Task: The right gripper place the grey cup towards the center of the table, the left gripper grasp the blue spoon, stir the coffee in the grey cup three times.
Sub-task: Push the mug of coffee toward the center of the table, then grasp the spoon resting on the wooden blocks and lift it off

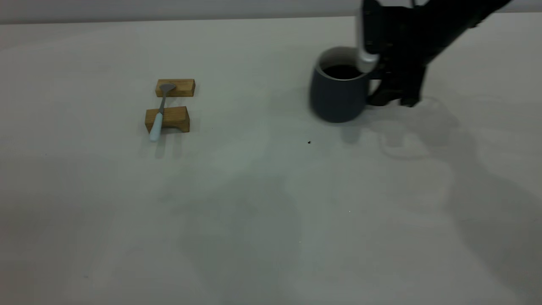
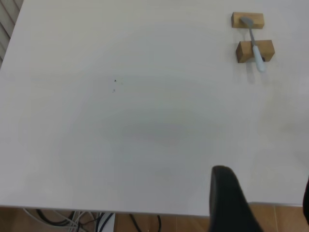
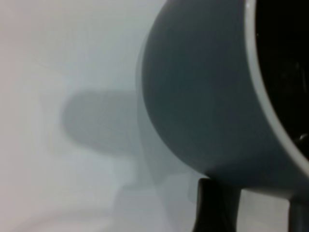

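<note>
The table (image 1: 254,203) carries the grey cup (image 1: 336,97) near its far edge, right of centre. The right gripper (image 1: 391,91) sits at the cup's handle side, handle hidden; grip unclear. The blue spoon (image 1: 157,123) lies across two wooden blocks (image 1: 167,118), far left.

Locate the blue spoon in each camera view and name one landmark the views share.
Exterior view: the slim pale-blue-handled metal spoon lies left of centre, bridging two small wooden blocks.
Left wrist view: the spoon sits in a far corner, on the same blocks.
Right wrist view: not in it.
Shared landmark: the blocks.
</note>
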Robot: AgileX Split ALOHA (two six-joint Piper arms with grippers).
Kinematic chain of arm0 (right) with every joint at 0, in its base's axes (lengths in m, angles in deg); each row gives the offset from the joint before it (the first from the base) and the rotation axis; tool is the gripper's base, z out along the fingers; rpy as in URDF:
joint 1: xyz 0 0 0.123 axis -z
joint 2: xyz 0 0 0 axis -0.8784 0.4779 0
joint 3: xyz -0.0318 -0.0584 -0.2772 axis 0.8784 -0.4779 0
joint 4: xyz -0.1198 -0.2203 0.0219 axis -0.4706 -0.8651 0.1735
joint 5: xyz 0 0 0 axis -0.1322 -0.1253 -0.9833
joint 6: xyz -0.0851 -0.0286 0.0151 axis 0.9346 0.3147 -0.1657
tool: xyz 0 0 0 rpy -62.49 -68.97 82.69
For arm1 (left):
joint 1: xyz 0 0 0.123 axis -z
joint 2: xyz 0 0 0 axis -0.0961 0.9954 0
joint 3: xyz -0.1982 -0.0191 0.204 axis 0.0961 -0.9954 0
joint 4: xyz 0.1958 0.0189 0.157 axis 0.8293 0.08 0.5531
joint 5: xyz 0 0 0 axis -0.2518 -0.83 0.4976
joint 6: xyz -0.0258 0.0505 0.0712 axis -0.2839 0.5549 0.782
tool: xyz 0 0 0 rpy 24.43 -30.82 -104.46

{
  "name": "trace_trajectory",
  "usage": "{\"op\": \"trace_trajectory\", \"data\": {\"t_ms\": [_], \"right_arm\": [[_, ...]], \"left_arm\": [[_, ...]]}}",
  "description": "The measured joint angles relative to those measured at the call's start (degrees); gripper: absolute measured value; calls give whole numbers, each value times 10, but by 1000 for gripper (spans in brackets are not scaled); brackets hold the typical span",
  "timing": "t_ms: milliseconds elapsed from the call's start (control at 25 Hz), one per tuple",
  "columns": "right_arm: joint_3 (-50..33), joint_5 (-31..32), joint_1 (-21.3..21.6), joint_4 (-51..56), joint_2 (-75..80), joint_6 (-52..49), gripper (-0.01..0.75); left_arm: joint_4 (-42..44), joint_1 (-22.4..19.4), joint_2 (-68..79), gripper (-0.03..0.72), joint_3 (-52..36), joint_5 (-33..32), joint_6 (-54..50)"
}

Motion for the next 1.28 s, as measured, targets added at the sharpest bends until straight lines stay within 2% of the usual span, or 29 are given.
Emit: {"op": "trace_trajectory", "data": {"t_ms": [240, 440, 640, 800, 1000, 1080, 1160, 1280], "right_arm": [[43, 2, -60, 43, 27, 0, 524], [54, 6, -93, 51, 35, 0, 524], [55, 21, -94, 52, 32, -17, 524], [55, 61, -78, 48, 5, -111, 524], [55, 161, -62, 7, -59, -288, 524], [55, 240, -60, -9, -94, -393, 524], [55, 331, -59, -22, -132, -542, 524], [55, 468, -62, -108, -199, -750, 524]], "left_arm": [[0, 0, 0, 446, 0, 0, 0], [0, 0, 0, 446, 0, 0, 0], [0, 0, 0, 446, 0, 0, 0], [0, 0, 0, 446, 0, 0, 0], [0, 0, 0, 446, 0, 0, 0], [0, 0, 0, 446, 0, 0, 0], [0, 0, 0, 446, 0, 0, 0], [0, 0, 0, 446, 0, 0, 0]]}}
